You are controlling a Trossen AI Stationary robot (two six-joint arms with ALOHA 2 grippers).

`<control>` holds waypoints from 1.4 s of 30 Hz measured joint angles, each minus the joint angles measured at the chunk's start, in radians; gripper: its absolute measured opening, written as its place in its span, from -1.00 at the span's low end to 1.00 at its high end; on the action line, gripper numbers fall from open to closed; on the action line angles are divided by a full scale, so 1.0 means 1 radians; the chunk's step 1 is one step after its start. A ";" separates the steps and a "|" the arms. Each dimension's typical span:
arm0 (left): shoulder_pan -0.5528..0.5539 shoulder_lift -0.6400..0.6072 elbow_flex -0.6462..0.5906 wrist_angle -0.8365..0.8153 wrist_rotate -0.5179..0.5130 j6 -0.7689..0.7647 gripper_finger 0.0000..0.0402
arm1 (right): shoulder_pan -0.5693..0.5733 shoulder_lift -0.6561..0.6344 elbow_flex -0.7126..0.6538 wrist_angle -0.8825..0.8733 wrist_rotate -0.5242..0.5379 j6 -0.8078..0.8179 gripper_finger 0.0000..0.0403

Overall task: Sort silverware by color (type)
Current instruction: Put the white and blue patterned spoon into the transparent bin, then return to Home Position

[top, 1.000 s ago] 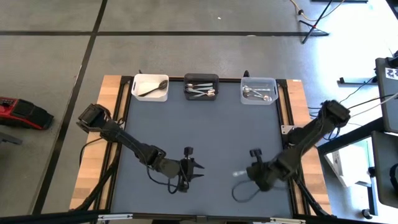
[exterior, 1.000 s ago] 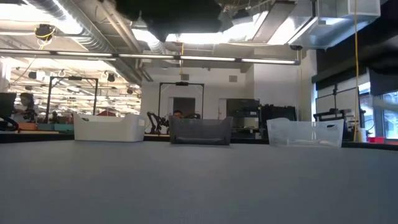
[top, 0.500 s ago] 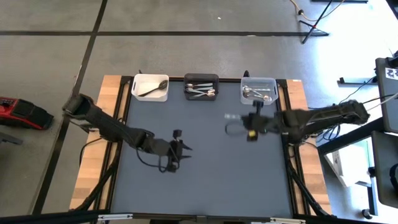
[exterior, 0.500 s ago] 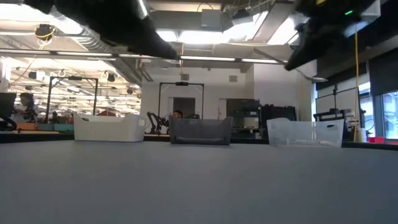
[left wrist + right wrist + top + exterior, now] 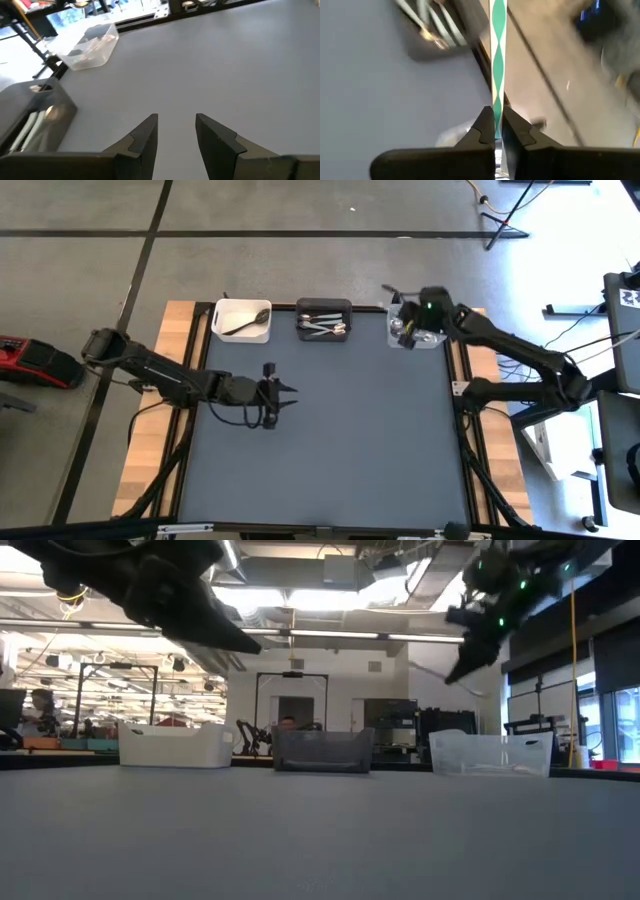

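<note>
High view: 3 bins point(image 5: 241, 321); right gripper point(image 5: 406, 326) pinches green-white straw point(image 5: 497, 55), left gripper point(image 5: 281, 391) spread.

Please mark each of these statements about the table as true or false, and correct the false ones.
1. The white bin holds one dark spoon. True.
2. The black bin is empty. False: silver spoons lie in it.
3. The left gripper has its fingers open and holds nothing. True.
4. The right gripper is over the white bin. False: it is at the clear bin, with its fingers shut on a thin green-and-white strip.
5. Several spoons lie loose on the grey mat. False: the high view shows none on the mat.
</note>
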 joint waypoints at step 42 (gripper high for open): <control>0.204 0.001 0.003 -0.009 0.177 0.163 -0.40 | 0.005 -0.013 -0.108 0.346 -0.394 0.257 -0.52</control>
